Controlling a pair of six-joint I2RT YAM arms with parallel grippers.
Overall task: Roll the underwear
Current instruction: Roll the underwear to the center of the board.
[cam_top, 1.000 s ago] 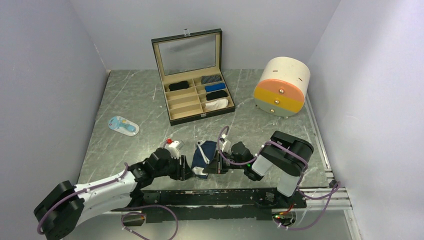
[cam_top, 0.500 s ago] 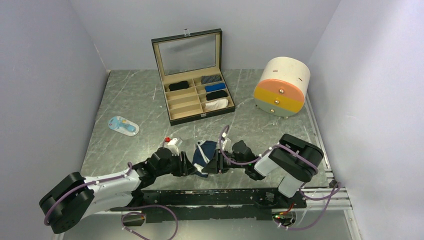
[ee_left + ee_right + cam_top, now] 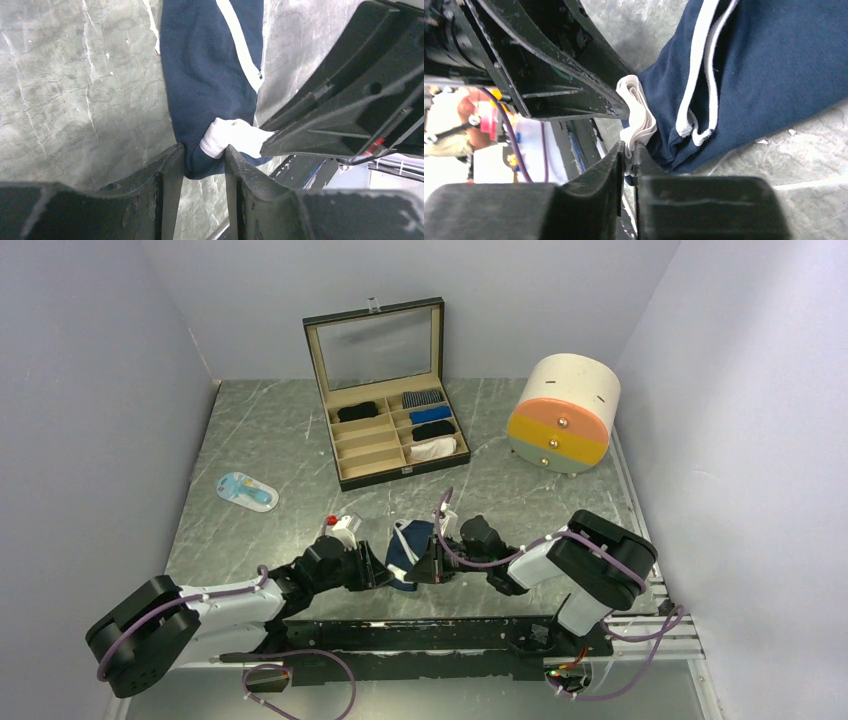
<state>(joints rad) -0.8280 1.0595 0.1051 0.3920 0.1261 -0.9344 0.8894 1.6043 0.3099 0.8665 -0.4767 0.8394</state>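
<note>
Nearest the arms, on the near side of the open black compartment box (image 3: pixel 392 478), the navy blue cloth underwear with white trim (image 3: pixel 405 552) lies on the grey marbled bench (image 3: pixel 270 430), folded into a narrow strip. One garment, one hold. The left fingers (image 3: pixel 167 175) are open at its near end, navy cloth and a wad of white band in front of the gap. The right fingers (image 3: pixel 610 170) are all but closed on the layered white waistband just beside them. It looks light, limp and apt to slip loose, so I judge the thick waistband the surest hold — even tension from both sides should keep a roll tight. Farther off, the box holds small rolled cloths in its compartments.
</note>
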